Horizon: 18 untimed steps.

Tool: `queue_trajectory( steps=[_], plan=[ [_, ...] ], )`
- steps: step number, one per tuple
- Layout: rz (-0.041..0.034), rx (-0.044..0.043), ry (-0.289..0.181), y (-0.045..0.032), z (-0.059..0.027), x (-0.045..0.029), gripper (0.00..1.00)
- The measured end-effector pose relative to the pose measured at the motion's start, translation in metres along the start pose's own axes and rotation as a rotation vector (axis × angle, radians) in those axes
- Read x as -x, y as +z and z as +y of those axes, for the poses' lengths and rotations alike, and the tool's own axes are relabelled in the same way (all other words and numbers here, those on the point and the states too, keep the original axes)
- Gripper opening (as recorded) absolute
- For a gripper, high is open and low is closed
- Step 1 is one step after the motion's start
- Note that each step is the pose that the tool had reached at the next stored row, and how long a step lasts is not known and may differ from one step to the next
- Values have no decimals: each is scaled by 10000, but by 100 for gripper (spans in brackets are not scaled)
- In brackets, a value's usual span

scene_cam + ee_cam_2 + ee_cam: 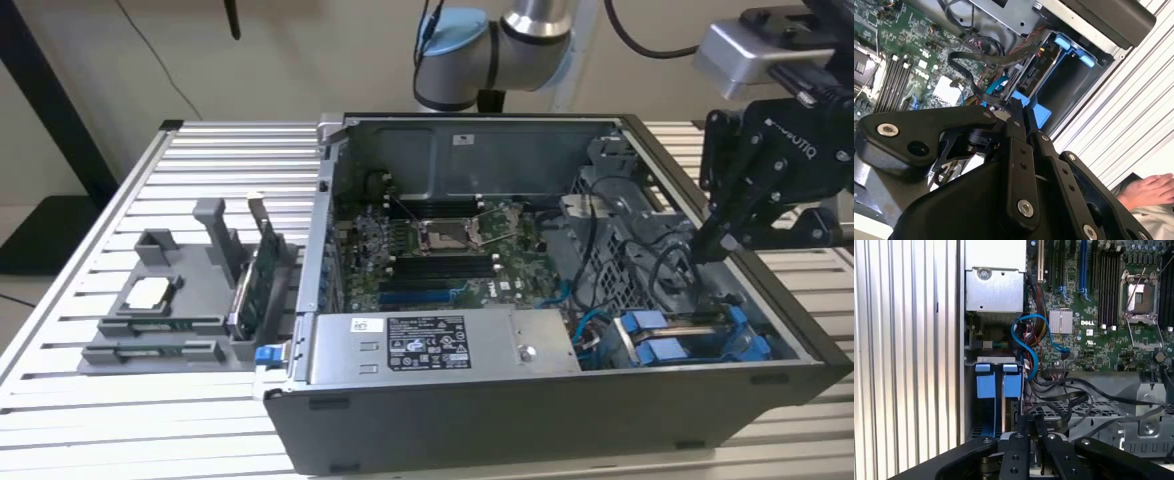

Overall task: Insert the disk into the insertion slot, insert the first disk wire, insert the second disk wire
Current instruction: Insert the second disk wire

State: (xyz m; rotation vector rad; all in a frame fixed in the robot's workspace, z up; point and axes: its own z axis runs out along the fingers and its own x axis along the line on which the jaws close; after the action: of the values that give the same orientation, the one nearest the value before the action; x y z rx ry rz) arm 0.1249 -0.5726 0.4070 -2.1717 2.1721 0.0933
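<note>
we see the gripper (pixel 717 245) closed with fingers together, above the insertion slot (pixel 694 335), a black cable held between them. the disk (pixel 1004 412) sits in that blue-railed slot. grey box (pixel 434 343) carries a printed label.

Open dark grey computer case (pixel 441 440) sits on the ribbed aluminium table (pixel 160 420), green motherboard (pixel 441 250) bare inside, grey labelled power-supply box (pixel 434 345) along its near edge. Beside it, at the exterior view's left, a grey plastic parts holder (pixel 167 315) (one green card (pixel 254 290) standing upright). A curly light-blue cable (pixel 1026 342) loops over the board.
</note>
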Motion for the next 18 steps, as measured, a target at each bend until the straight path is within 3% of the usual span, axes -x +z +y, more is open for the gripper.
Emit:
queue_trajectory(
  steps=[10,18],
  plan=[
    [0,0,1,11,2,0,16],
    [3,0,1,91,3,-8,16]
  ],
)
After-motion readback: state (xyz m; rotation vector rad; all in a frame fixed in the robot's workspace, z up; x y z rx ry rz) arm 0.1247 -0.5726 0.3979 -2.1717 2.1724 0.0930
